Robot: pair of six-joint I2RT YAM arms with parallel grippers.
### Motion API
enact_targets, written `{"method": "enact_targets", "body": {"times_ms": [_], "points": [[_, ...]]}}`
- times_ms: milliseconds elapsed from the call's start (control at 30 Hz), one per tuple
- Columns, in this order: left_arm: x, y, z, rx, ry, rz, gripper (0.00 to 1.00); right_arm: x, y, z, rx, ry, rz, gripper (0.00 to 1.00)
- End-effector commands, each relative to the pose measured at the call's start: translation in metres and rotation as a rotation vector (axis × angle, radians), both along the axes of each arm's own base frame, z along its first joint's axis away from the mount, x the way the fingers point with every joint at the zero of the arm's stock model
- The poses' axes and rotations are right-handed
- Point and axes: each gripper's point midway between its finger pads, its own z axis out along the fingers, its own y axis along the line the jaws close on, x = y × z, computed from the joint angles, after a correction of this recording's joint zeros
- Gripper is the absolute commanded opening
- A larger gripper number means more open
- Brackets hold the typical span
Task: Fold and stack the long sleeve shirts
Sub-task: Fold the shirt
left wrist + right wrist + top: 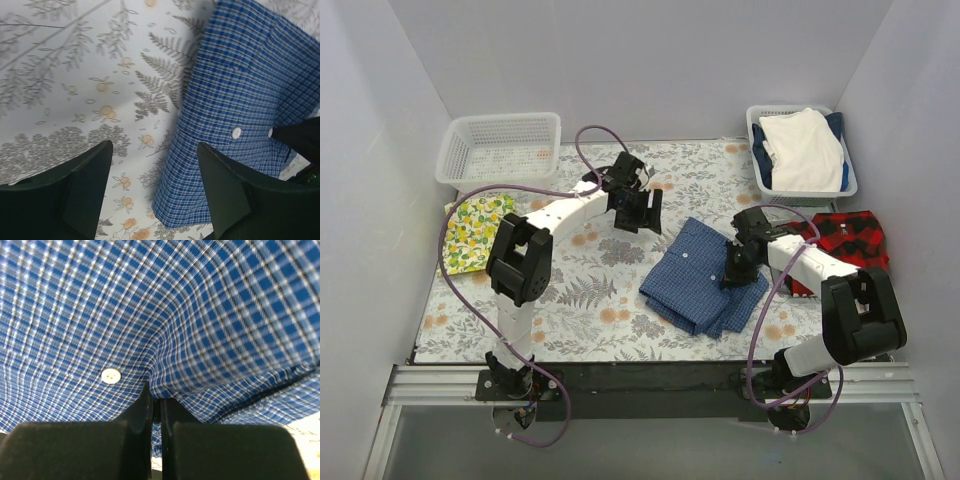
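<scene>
Right gripper (156, 399) is pinching, jaws closed, the partly folded blue fine-check cloth shirt (692, 272) beneath it. Left gripper (154, 147) is hovering wide open and empty beside that shirt. Red-and-black plaid cloth shirt (845, 238) is lying apart, right of the right gripper; stacking is evidently not yet done.

One shirt (692, 275) is laid at the middle of the table (580, 295). The other shirt (848, 236) is set to its right, before a basket (806, 195).

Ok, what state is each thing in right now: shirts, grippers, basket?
blue shirt: folded, on the table
red plaid shirt: apart at right, not stacked
left gripper: open, holding nothing
right gripper: shut on the blue shirt
right basket: holds white garment
</scene>
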Motion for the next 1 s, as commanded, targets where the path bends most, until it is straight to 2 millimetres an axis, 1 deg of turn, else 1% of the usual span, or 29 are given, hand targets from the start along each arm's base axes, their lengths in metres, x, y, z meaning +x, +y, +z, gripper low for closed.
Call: {"method": "enact_targets", "body": {"times_ms": [0,33,67,100,133,167,200,233,267,300,333,367,433,467,500,533,567,600,633,667,700,733,767,800,833,867,900,933,967], "points": [[-0.009,-0.022,0.021,-0.035,-0.077,-0.129,0.68,-0.019,-0.008,-0.017,-0.035,0.104,-0.014,0.01],[-0.009,-0.025,0.025,-0.042,-0.086,-0.139,0.68,-0.019,-0.009,-0.015,-0.038,0.101,-0.018,0.01],[-0.014,-0.031,0.028,-0.055,-0.090,-0.165,0.68,-0.017,-0.013,-0.013,-0.057,0.085,-0.028,0.09],[-0.015,-0.033,0.031,-0.054,-0.103,-0.173,0.68,-0.015,-0.015,-0.010,-0.067,0.070,-0.035,0.13],[-0.018,-0.035,0.036,-0.056,-0.124,-0.191,0.68,-0.014,-0.017,-0.004,-0.071,0.046,-0.039,0.16],[-0.024,-0.041,0.038,-0.053,-0.137,-0.213,0.68,-0.010,-0.020,0.001,-0.085,0.024,-0.046,0.25],[-0.028,-0.043,0.040,-0.049,-0.151,-0.224,0.68,-0.011,-0.020,0.009,-0.081,0.014,-0.048,0.30],[-0.032,-0.044,0.047,-0.046,-0.180,-0.243,0.68,-0.008,-0.024,0.012,-0.101,-0.005,-0.053,0.33],[-0.042,-0.050,0.048,-0.041,-0.195,-0.269,0.68,-0.002,-0.025,0.020,-0.107,-0.038,-0.063,0.38],[-0.044,-0.051,0.053,-0.033,-0.225,-0.272,0.69,0.000,-0.026,0.026,-0.110,-0.060,-0.071,0.41],[-0.046,-0.054,0.057,-0.032,-0.254,-0.290,0.69,0.005,-0.028,0.037,-0.107,-0.108,-0.083,0.43],[-0.057,-0.058,0.064,-0.034,-0.279,-0.313,0.70,0.012,-0.031,0.046,-0.120,-0.147,-0.101,0.43],[-0.064,-0.060,0.067,-0.016,-0.326,-0.334,0.70,0.018,-0.035,0.058,-0.121,-0.192,-0.126,0.43],[-0.078,-0.061,0.069,-0.007,-0.354,-0.371,0.71,0.022,-0.036,0.060,-0.122,-0.200,-0.133,0.43],[-0.081,-0.059,0.066,0.020,-0.379,-0.378,0.71,0.026,-0.038,0.062,-0.122,-0.200,-0.143,0.43],[-0.085,-0.060,0.068,0.029,-0.410,-0.390,0.72,0.027,-0.039,0.061,-0.125,-0.196,-0.144,0.43],[-0.093,-0.063,0.065,0.059,-0.433,-0.418,0.72,0.029,-0.040,0.061,-0.125,-0.189,-0.147,0.43],[-0.097,-0.058,0.056,0.096,-0.436,-0.426,0.72,0.035,-0.041,0.061,-0.127,-0.184,-0.149,0.43],[-0.093,-0.053,0.054,0.151,-0.472,-0.408,0.72,0.037,-0.040,0.062,-0.123,-0.185,-0.142,0.43],[-0.102,-0.057,0.052,0.168,-0.488,-0.432,0.72,0.042,-0.037,0.065,-0.114,-0.190,-0.133,0.43],[-0.106,-0.055,0.053,0.177,-0.502,-0.441,0.72,0.047,-0.034,0.064,-0.109,-0.188,-0.121,0.43],[-0.108,-0.057,0.055,0.168,-0.519,-0.442,0.72,0.056,-0.030,0.071,-0.097,-0.211,-0.106,0.43],[-0.114,-0.060,0.057,0.154,-0.523,-0.457,0.72,0.061,-0.026,0.073,-0.080,-0.216,-0.094,0.43],[-0.117,-0.062,0.056,0.138,-0.528,-0.464,0.72,0.068,-0.021,0.071,-0.064,-0.221,-0.077,0.43],[-0.119,-0.063,0.054,0.133,-0.528,-0.472,0.73,0.074,-0.017,0.073,-0.051,-0.231,-0.063,0.42],[-0.123,-0.067,0.052,0.129,-0.533,-0.486,0.73,0.077,-0.013,0.071,-0.036,-0.221,-0.052,0.41],[-0.123,-0.067,0.050,0.127,-0.533,-0.492,0.73,0.078,-0.009,0.062,-0.012,-0.184,-0.039,0.39],[-0.125,-0.069,0.042,0.137,-0.527,-0.508,0.73,0.081,-0.006,0.060,0.002,-0.171,-0.036,0.38],[-0.127,-0.070,0.040,0.142,-0.527,-0.515,0.72,0.080,-0.003,0.056,0.021,-0.152,-0.024,0.35]]}}
